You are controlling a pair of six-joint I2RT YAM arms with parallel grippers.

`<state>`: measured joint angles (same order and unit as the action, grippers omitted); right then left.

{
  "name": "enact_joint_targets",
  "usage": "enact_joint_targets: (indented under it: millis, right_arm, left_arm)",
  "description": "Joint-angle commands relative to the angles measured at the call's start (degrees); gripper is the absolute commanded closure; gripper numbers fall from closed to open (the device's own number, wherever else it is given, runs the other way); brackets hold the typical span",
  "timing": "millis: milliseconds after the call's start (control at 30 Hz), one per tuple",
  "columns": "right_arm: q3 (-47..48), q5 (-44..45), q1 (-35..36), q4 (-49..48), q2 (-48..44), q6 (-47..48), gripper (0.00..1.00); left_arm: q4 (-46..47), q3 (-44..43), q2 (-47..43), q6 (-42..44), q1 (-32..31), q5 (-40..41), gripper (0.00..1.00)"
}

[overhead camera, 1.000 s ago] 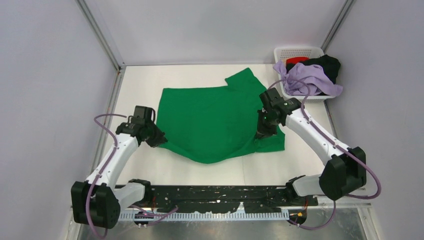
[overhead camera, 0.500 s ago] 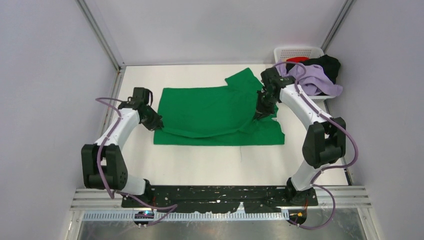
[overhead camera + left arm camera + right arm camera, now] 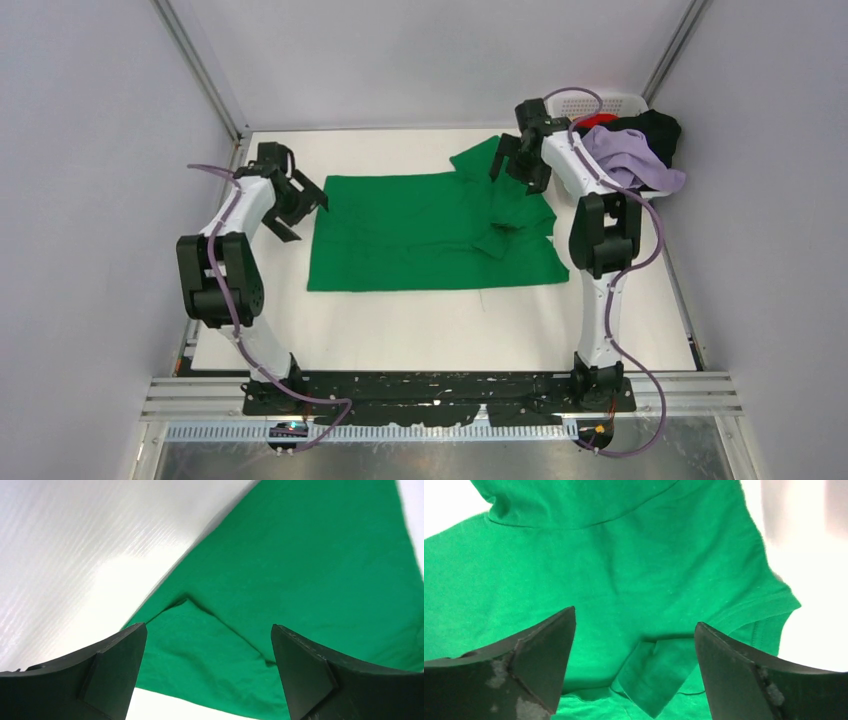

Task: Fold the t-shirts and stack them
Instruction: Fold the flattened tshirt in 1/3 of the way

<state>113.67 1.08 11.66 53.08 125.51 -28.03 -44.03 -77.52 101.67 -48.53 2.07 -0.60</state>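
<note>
Left hand (image 3: 299, 211) far forward, jaws apart; right hand (image 3: 516, 170) likewise.

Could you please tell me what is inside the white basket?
The basket holds a lavender t-shirt spilling over its rim, a black t-shirt and some red cloth; anything beneath is covered.

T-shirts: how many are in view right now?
4. Green t-shirt on the table between the arms; lavender t-shirt, black t-shirt and red t-shirt heaped in the white basket, far right. Others may be hidden beneath.
</note>
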Motion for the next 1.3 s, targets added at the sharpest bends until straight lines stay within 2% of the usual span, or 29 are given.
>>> enact_joint_targets:
  millis: [0,33,167,267,467,600,767,900,1033,1267]
  right_arm:
    - [-2.32,-0.72,-0.45,-6.63,-7.38,0.16,0.01]
    - [-8.4,-3.72,-0.38,-8.5,-11.21,0.74,0.03]
    - [-27.74,-10.64,-0.33,-17.88,-22.68,4.14,0.05]
    - [-39.93,-12.31,0.23,-21.4,-30.81,5.79,0.04]
    - [-51.61,-13.28,3.86,-26.19,-36.43,6.94,0.04]
    - [-51.76,-11.59,7.5,-30.27,-33.28,5.93,0.05]
    - [-49.6,-7.49,8.47,-33.38,-27.57,4.11,0.04]
    - [-47.3,-6.75,8.66,-31.92,-24.46,3.56,0.05]
    - [-49.5,-6.34,9.15,-31.11,-25.09,3.67,0.05]
    - [-51.61,-8.67,9.7,-41.7,-23.65,0.21,0.05]
  left_arm:
    - [-1.39,-2.81,-6.02,4.08,-0.01,-3.05,0.0]
    - [-0.08,-1.42,-7.25,4.74,-0.12,-4.57,0.0]
    - [6.02,6.9,-10.4,6.52,-1.41,-12.03,0.0]
    - [9.05,11.18,-10.85,7.99,-4.7,-15.16,0.0]
    - [12.88,17.26,-9.59,8.48,-7.76,-16.39,0.0]
    - [14.61,19.42,-9.43,8.51,-7.78,-15.39,0.0]
    - [13.31,19.89,-8.73,8.94,-7.78,-13.19,0.0]
    - [12.66,20.06,-8.85,9.14,-7.85,-12.45,0.0]
    - [12.44,20.12,-8.96,9.64,-7.79,-11.65,0.0]
    - [12.19,19.38,-7.64,10.11,-7.82,-12.34,0.0]
